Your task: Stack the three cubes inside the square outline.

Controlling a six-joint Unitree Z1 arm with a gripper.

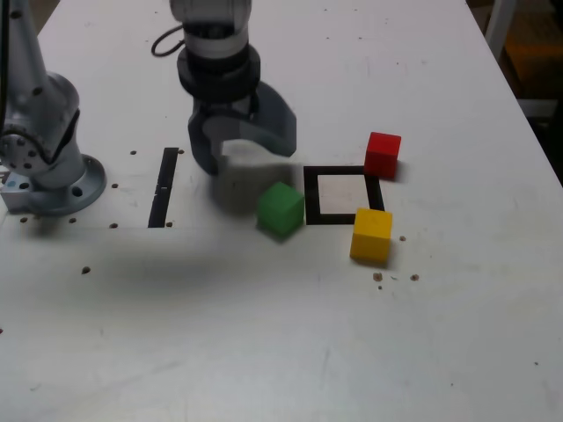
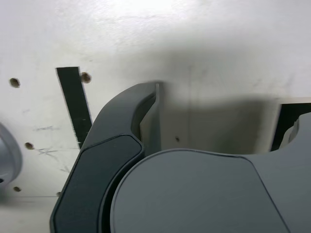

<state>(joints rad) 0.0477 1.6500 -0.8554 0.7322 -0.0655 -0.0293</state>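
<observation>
In the exterior view the square outline (image 1: 310,195) lies on the white table right of centre, its white middle bare. The red cube (image 1: 383,154) stands outside its far right corner. The yellow cube (image 1: 371,235) rests at its near right corner, and the green cube (image 1: 281,209) sits against its left side. My gripper (image 1: 244,151) hangs open and holds nothing, just left of and behind the green cube. The wrist view shows my gripper (image 2: 223,114) with only bare table between its dark fingers (image 2: 121,131). A black piece of the outline (image 2: 287,119) shows there; no cube does.
A straight narrow black strip (image 1: 164,186) (image 2: 74,102) lies to the exterior view's left of the gripper. The arm's grey base (image 1: 48,167) is bolted at the far left. Small holes dot the table (image 1: 264,334). The table's right edge (image 1: 528,114) runs diagonally.
</observation>
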